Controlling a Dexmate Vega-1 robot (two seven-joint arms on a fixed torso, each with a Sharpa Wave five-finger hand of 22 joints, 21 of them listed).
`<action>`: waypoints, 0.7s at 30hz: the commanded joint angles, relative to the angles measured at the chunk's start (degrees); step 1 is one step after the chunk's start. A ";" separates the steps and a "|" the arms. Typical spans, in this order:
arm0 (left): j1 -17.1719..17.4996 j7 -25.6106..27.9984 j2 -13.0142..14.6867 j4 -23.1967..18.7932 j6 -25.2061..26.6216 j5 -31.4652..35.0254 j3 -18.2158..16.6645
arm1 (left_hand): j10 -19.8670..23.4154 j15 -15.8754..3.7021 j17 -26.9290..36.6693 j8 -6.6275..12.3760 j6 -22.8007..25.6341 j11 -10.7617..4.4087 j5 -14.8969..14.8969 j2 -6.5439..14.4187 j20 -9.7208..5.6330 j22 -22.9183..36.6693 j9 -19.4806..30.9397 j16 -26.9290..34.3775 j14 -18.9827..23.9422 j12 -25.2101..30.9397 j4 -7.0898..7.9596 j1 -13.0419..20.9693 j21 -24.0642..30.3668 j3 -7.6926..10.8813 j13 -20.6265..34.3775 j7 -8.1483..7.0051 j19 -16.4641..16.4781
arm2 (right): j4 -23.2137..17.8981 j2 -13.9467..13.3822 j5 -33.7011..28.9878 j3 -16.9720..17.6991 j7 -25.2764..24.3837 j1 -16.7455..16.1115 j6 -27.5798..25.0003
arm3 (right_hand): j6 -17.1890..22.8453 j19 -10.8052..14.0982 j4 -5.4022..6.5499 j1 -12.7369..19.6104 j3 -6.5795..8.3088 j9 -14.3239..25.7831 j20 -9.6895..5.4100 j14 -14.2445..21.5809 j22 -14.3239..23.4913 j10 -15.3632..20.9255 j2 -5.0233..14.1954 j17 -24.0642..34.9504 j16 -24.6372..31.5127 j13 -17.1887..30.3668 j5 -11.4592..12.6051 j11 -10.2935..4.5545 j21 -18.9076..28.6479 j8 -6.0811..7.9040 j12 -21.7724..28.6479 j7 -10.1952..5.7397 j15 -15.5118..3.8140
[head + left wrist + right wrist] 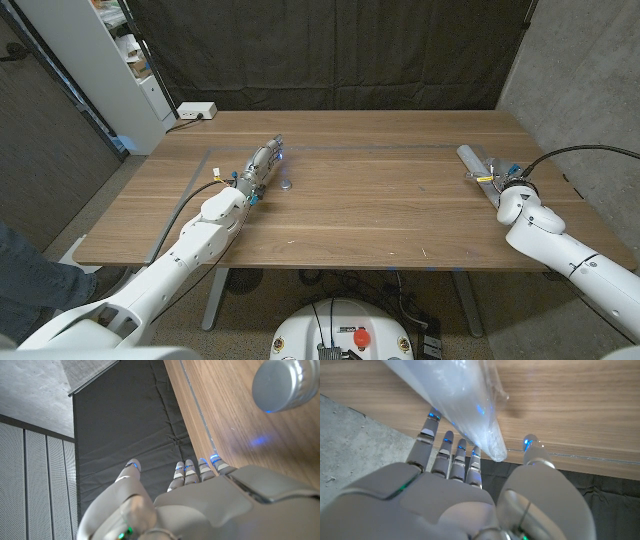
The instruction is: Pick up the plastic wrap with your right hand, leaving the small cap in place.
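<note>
The plastic wrap [476, 161] lay as a long pale roll on the table's [380, 215] right side, about halfway back, angled toward the right hand [511, 190]. That hand sat just at the roll's near end. In the right wrist view its fingers [451, 455] were spread straight and the thumb stood off to the other side, w/ the wrap's [465, 405] tapered end lying between them, not clamped. Looked to me like a lined-up approach: hand opened around the roll so it could close on it next. No lift yet.

The small cap [286, 184] was well apart, over on the left half, just beside the left hand [262, 165]. The left wrist view had the cap [285, 385] sitting on the wood next to that hand's fingertips [195, 466], which lay straight and close together, holding nothing. Prob. parked there to stay clear of the job; cap untouched, as the task wants.
</note>
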 commanded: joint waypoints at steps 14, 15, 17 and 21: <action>0.01 0.05 -0.19 1.02 0.16 -0.16 -0.01 | 0.04 0.10 0.25 0.18 0.33 -0.45 -0.04 0.40 0.31 0.24 0.29 0.09 0.12 0.36 -0.20 -0.34 -0.36 0.08 0.17 0.30 0.05 | 2.61 1.77 -0.73 -1.03 -0.24 2.20 -1.04 | 4.80 5.11 -0.01 3.20 0.97 0.14 -0.49 7.78 0.01 5.51 1.96 0.42 2.19 0.25 1.12 -1.31 0.47 0.90 0.94 -1.07 -1.84; 0.01 0.01 -0.20 1.07 0.06 -0.15 -0.01 | 0.05 0.13 0.25 0.18 0.33 -0.51 -0.04 0.41 0.33 0.24 0.29 0.10 0.14 0.37 -0.20 -0.35 -0.38 0.08 0.17 0.29 0.05 | 2.70 2.02 -0.81 -1.10 -0.22 2.40 -1.54 | 4.90 5.29 0.00 3.27 1.00 0.14 -0.44 8.13 0.01 5.78 2.01 0.44 2.28 0.26 1.11 -1.46 0.46 0.87 0.96 -1.16 -1.99; 0.09 0.18 -0.20 0.96 0.16 -0.19 -0.06 | 0.08 0.11 0.25 0.19 0.36 -0.53 -0.04 0.41 0.35 0.24 0.29 0.09 0.11 0.38 -0.22 -0.36 -0.42 0.08 0.17 0.29 0.04 | 2.88 2.15 -0.96 -1.25 -0.20 2.59 -1.76 | 5.35 5.81 -0.12 3.92 1.33 0.14 -0.74 8.58 0.01 6.37 2.39 0.47 2.32 0.27 1.16 -1.53 0.46 0.90 1.01 -1.22 -2.43; 0.20 0.26 -0.13 0.77 0.26 -0.19 -0.07 | 0.12 0.08 0.25 0.18 0.37 -0.39 -0.04 0.42 0.33 0.25 0.29 0.10 0.14 0.39 -0.25 -0.39 -0.48 0.07 0.17 0.29 0.09 | 3.22 2.07 -0.94 -1.34 0.04 2.74 -1.47 | 5.89 6.20 -0.24 4.58 1.66 0.14 -0.96 9.28 0.01 6.84 2.75 0.49 2.45 0.29 1.19 -1.75 0.40 0.96 0.99 -1.35 -2.67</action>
